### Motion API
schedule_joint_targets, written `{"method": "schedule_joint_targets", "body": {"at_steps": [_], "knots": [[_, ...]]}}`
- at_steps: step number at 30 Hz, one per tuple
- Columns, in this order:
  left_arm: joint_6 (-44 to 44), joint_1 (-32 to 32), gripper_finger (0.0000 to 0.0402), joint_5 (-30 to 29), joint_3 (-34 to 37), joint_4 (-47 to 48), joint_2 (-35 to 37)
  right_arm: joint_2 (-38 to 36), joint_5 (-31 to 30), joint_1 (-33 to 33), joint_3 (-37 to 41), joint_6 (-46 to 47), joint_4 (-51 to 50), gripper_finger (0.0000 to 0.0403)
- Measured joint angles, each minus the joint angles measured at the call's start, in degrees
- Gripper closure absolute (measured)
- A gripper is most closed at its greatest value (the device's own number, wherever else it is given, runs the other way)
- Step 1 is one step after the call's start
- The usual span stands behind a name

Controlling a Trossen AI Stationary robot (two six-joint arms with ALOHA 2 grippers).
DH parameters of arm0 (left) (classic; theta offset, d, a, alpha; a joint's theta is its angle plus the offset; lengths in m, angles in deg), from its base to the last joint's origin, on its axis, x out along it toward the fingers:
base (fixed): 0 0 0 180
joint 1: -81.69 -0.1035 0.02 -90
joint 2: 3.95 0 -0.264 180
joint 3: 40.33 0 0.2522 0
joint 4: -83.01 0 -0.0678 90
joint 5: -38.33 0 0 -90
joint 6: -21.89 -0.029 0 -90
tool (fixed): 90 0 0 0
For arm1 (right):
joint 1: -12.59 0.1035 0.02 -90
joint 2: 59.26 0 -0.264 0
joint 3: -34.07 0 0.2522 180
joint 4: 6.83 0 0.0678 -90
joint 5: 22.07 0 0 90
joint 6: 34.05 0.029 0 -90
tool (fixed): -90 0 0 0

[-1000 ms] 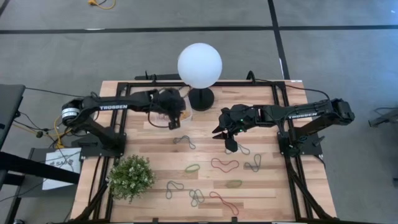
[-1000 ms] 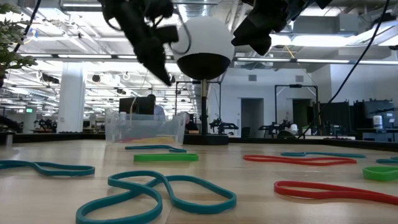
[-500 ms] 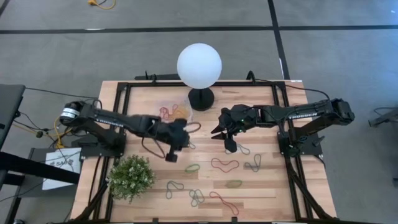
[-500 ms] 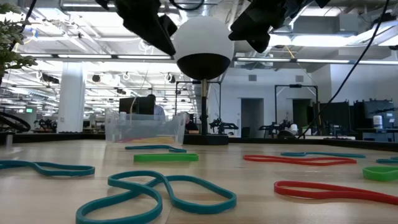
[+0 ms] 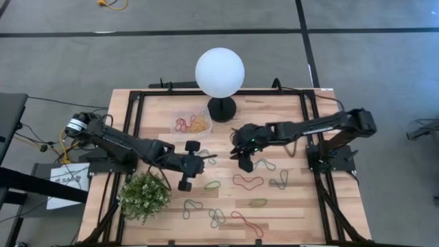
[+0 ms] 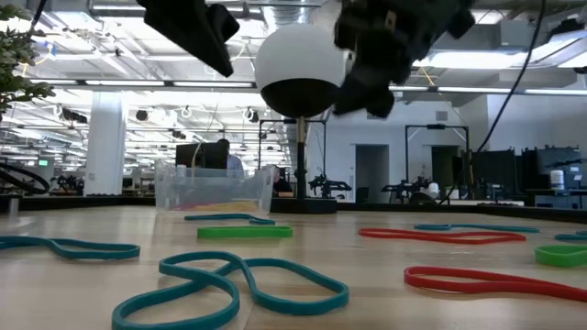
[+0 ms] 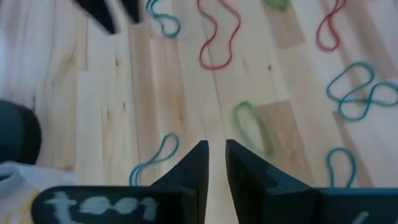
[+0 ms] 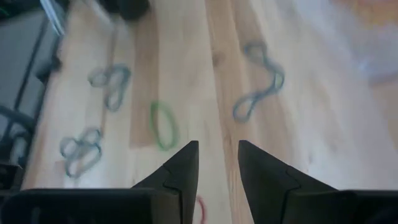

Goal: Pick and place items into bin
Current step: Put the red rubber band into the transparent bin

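Coloured bands (image 5: 248, 181) wait; left gripper (image 5: 194, 165) left the bin (image 5: 191, 124), slightly open, probably empty, seeking the next.

The bin (image 5: 191, 123) sits at the table's (image 5: 302, 206) far middle, left of the lamp (image 5: 220, 75); rubber bands (image 5: 247, 182) lie nearer, the plant (image 5: 145, 195) near-left

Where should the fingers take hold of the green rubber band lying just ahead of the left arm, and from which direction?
Come straight down from above. The green rubber band lies flat on the table as a narrow oval with bare wood around it. The left gripper should probably straddle one long side near its middle, one finger inside the loop and one outside, then pinch that strand.
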Motion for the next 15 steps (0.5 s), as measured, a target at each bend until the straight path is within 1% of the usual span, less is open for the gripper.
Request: {"method": "schedule_joint_targets", "body": {"at_steps": [1, 4, 6, 8, 11, 13, 15], "knots": [[0.32, 0.35, 0.0356, -0.74, 0.00, 0.80, 0.00, 1.28, 1.19, 0.23, 0.00, 0.03, -0.14, 0.0296], [1.88, 1.19, 0.0356, -2.99, 0.00, 2.78, 0.00, 3.42, 7.34, 0.75, 0.00, 0.18, -2.73, 0.0296], [3.55, 1.58, 0.0356, -4.33, 0.00, 4.26, 0.00, 4.20, 8.79, 1.58, -0.02, 2.31, -4.48, 0.0296], [6.25, 1.76, 0.0356, -6.07, 0.00, 5.95, 0.00, 4.61, 8.25, 2.75, -0.02, 4.55, -7.15, 0.0296], [10.25, 2.09, 0.0356, -8.48, 0.00, 8.52, 0.00, 4.55, 7.60, 5.01, -0.02, 4.87, -10.99, 0.0296], [11.66, 2.32, 0.0356, -9.84, 0.00, 10.07, 0.00, 4.55, 4.85, 6.99, -0.02, 4.90, -13.57, 0.0296], [12.51, 2.36, 0.0356, -10.31, 0.00, 11.23, 0.00, 4.55, 0.15, 9.12, -0.02, 5.11, -14.96, 0.0296]]}}
